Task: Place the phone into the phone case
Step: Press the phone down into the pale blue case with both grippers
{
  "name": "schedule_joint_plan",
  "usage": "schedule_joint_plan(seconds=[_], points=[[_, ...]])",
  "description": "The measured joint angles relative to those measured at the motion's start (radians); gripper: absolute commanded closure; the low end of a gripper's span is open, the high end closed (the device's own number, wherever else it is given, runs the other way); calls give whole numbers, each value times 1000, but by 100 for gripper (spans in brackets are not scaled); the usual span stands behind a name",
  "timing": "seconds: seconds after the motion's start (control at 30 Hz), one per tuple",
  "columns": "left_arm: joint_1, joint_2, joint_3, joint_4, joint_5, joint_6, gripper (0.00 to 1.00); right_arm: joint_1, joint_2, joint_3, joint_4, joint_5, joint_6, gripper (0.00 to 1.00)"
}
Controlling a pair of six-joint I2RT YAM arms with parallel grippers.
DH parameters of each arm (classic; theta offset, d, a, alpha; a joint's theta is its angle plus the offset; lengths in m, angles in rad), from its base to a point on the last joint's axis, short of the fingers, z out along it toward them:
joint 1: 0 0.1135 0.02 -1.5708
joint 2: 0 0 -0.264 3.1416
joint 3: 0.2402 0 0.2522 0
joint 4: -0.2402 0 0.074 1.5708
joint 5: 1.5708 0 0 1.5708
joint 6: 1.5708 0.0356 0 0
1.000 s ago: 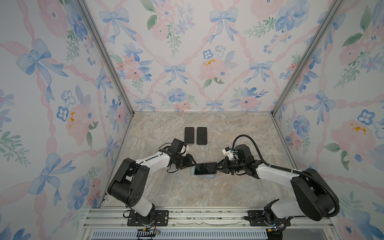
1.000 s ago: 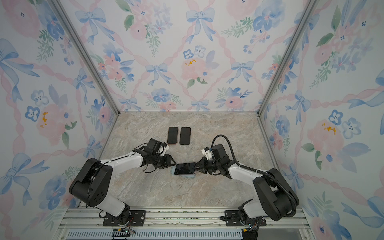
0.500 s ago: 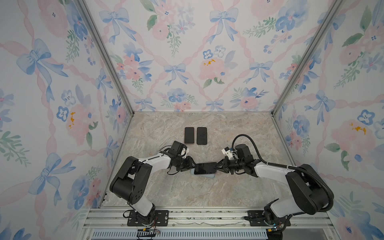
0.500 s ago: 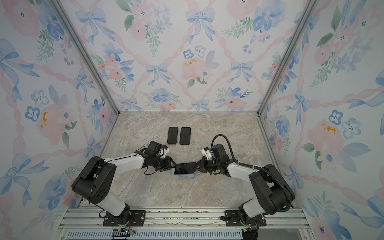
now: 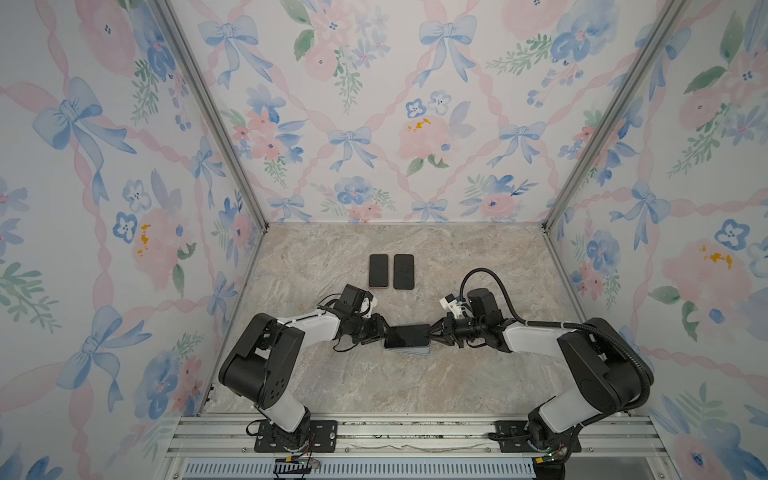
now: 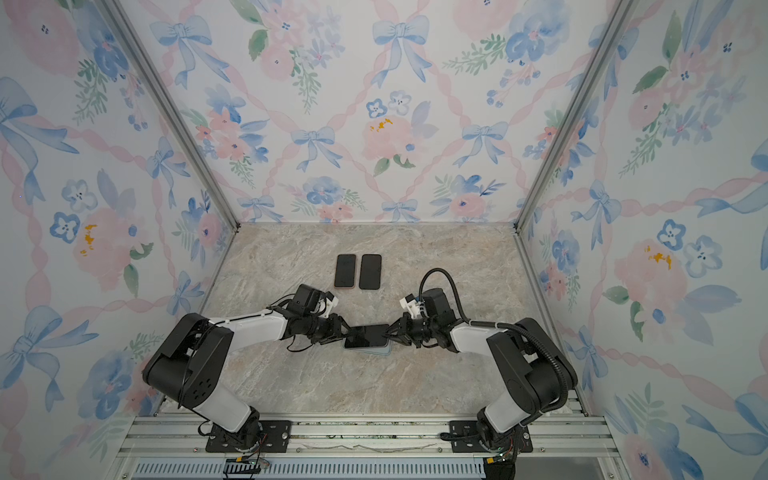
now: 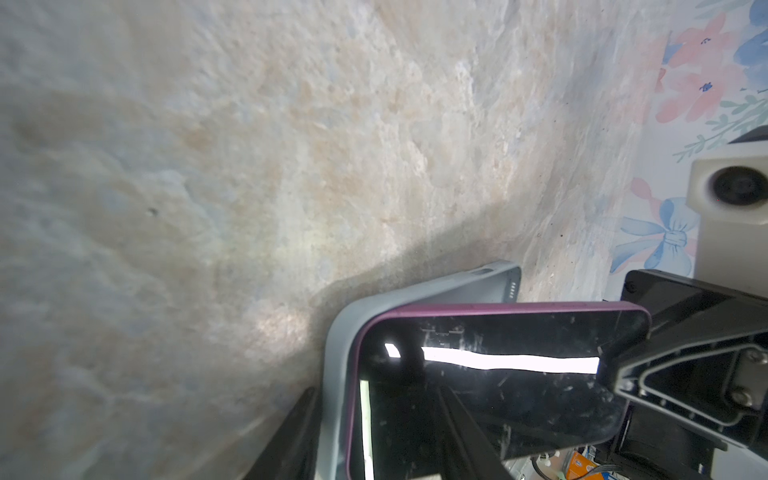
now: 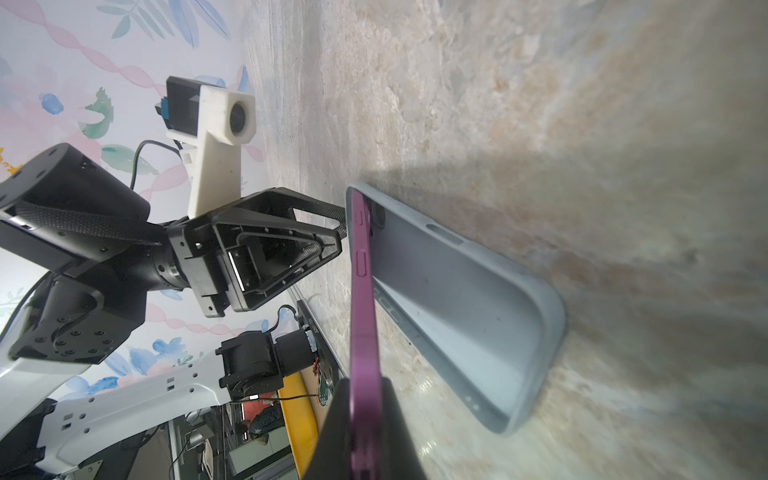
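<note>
When reading the table (image 5: 361, 386) from its left side, meet first the left fingers (image 5: 383, 331), set about halfway apart and clamped over the left end of the case (image 5: 409, 352) and the phone (image 5: 407, 334) together; in the left wrist view, see one finger (image 7: 291, 440) against the outside of the case and one on the dark screen. Find the grey-blue case resting on the table near its middle, and the purple-edged phone slanted over it, left end tucked inside, right end lifted clear of the case floor. Behind these, well apart toward the back wall, spot one spare phone (image 5: 378, 271) just beside a second spare phone (image 5: 403, 271), both flat. Further right, note the right fingers (image 5: 436, 331) pinched tight on the raised end of the phone.
</note>
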Motion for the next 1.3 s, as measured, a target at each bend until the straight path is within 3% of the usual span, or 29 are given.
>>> schedule_joint_plan(seconds=[0.77, 1.0, 1.3], points=[[-5, -36, -37, 26, -33, -24, 54, 6, 104, 39, 40, -50, -26, 100], [-22, -44, -39, 28, -64, -43, 54, 6, 105, 87, -65, -43, -87, 85], [-49, -47, -42, 28, -62, -54, 55, 40, 113, 111, -285, 74, -162, 71]])
